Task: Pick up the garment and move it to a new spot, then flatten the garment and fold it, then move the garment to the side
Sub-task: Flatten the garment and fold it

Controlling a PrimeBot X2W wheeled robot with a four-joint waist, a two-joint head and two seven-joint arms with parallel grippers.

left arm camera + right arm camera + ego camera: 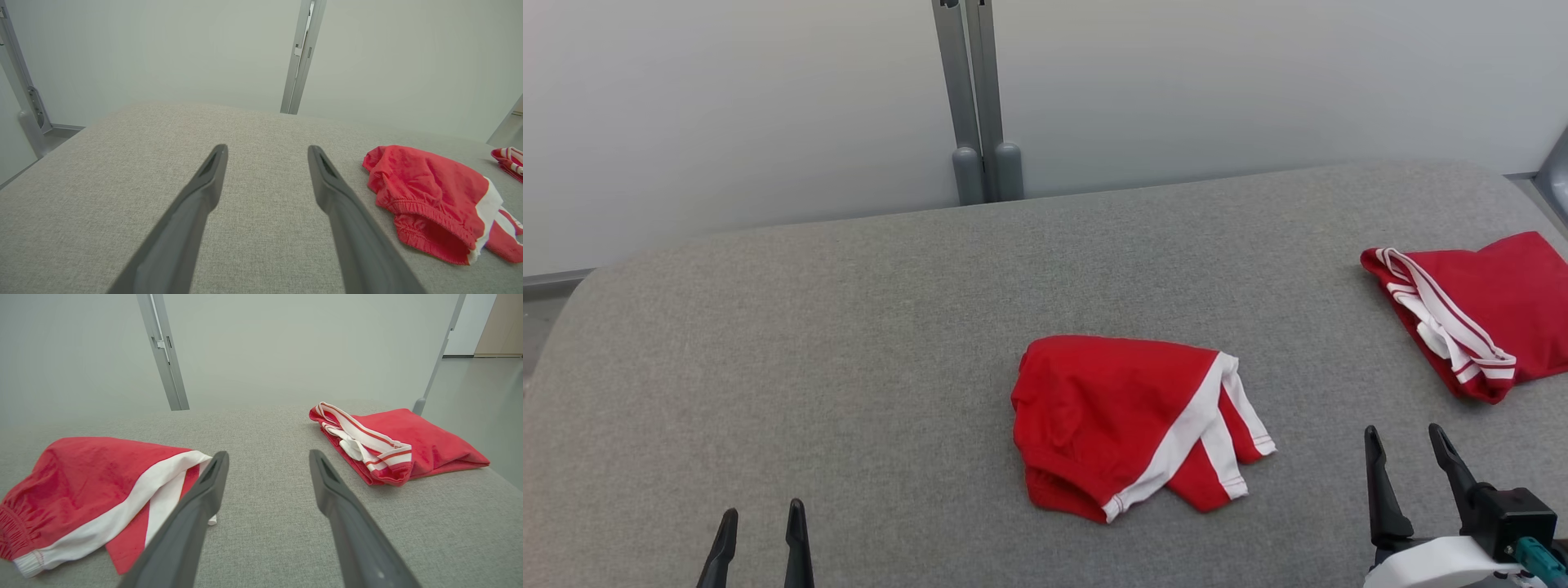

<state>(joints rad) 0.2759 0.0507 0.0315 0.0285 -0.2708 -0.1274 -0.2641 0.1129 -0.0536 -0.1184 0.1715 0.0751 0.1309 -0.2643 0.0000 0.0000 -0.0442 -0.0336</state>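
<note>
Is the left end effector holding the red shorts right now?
No, the left end effector is open over the grey surface, with the red shorts lying apart to its right.

left claw (761, 508): dark tapered fingers (798, 547) | right claw (1403, 428): white wrist (1437, 563), teal plug (1539, 559)

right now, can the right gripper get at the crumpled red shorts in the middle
Probably yes: the right gripper is open, and only bare grey fabric surface lies between it and the crumpled red shorts.

Bare table (768, 367) around garment (1111, 416); folded cloth (1503, 302) far right.
</note>
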